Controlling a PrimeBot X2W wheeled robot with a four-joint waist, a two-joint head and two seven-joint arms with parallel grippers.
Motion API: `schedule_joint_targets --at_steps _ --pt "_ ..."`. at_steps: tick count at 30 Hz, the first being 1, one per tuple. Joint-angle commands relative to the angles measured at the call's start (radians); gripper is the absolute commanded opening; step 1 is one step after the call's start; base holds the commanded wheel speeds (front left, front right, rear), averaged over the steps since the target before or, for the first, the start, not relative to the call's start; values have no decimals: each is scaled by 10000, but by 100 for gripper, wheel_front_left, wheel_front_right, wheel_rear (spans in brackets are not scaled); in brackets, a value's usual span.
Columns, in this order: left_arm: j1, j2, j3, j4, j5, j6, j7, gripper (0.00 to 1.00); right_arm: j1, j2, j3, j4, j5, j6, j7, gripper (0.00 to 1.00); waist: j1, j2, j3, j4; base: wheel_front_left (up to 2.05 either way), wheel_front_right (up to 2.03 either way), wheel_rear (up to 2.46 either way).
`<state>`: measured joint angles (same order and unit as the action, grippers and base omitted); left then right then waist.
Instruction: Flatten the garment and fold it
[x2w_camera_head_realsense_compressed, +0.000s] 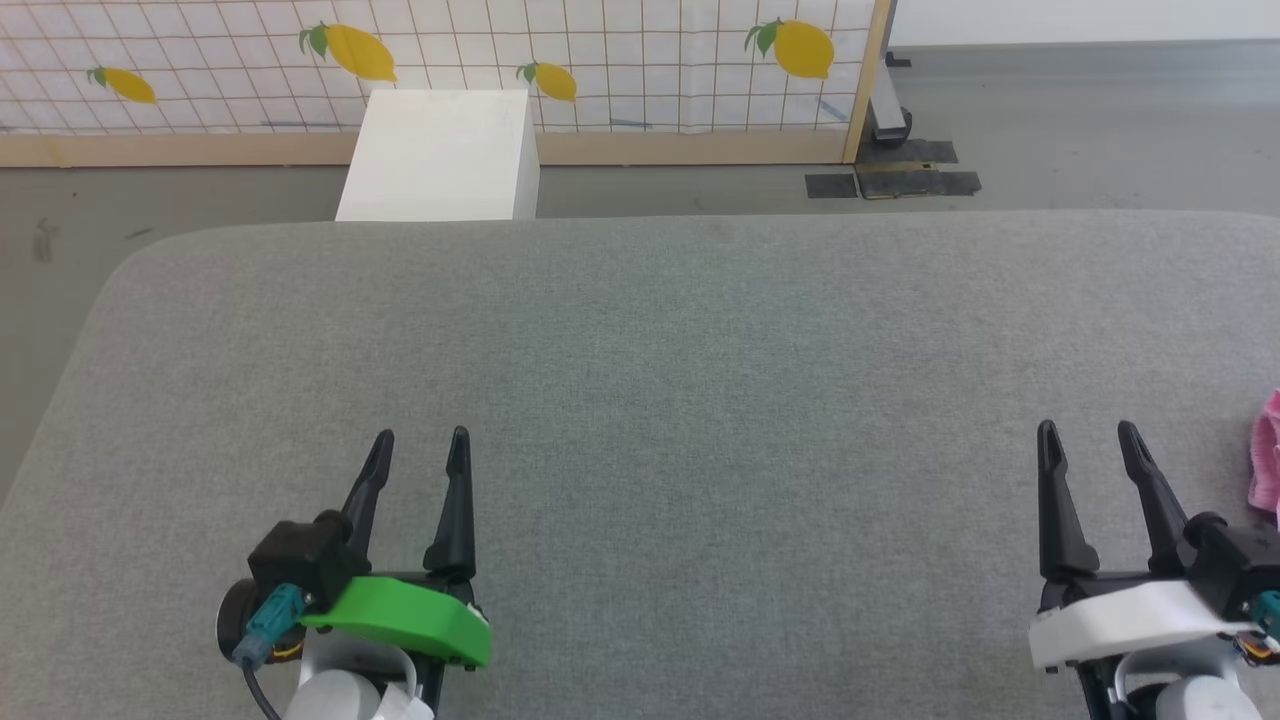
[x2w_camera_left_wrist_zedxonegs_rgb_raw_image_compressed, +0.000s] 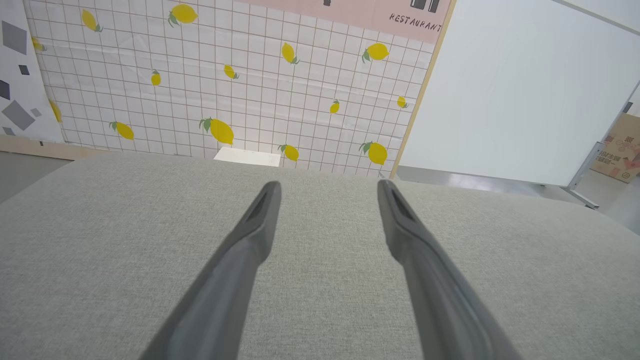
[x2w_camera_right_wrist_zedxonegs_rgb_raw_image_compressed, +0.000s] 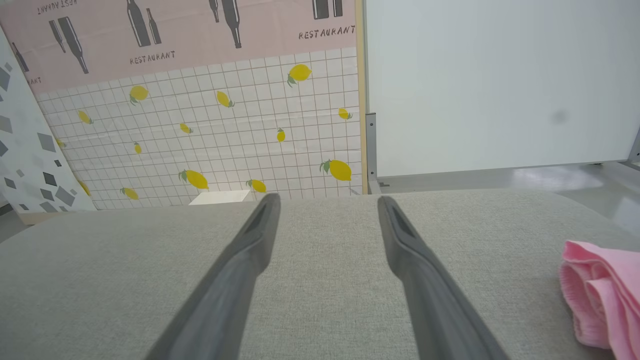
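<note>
Folding is not begun, we judge: the garment (x2w_camera_right_wrist_zedxonegs_rgb_raw_image_compressed: 597, 295) lies bunched near our right gripper (x2w_camera_head_realsense_compressed: 1087, 425). This one and our left gripper (x2w_camera_head_realsense_compressed: 422, 434) both stand wide, empty.

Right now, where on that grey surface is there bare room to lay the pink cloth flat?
The grey surface is bare between the left gripper and the right gripper, and beyond them to the far edge by the white box. Crowded only at the right edge, where the garment lies bunched.
</note>
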<state>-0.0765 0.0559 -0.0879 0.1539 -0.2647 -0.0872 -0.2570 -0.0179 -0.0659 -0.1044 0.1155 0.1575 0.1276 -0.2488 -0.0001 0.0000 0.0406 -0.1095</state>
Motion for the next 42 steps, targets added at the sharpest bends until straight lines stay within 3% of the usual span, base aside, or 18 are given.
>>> schedule_joint_targets --at_steps 1,22,23,42 --pt "163 -46 3 -8 55 -46 -46 100 201 71 -38 -153 -77 31 51 100 1 0 -40 29 0 0 0" --pt "562 -56 -189 -136 -90 99 -47 100 777 155 -65 -581 118 31 343 100 1 0 -29 91 0 0 0" --pt "410 -15 -193 -87 -82 60 1 0 643 127 -76 -551 42 -2 302 0 1 0 -29 91 0 0 0" --pt "424 -16 -132 -156 79 106 156 0 613 125 -10 -583 -66 -16 429 0 1 0 -53 157 0 0 0"
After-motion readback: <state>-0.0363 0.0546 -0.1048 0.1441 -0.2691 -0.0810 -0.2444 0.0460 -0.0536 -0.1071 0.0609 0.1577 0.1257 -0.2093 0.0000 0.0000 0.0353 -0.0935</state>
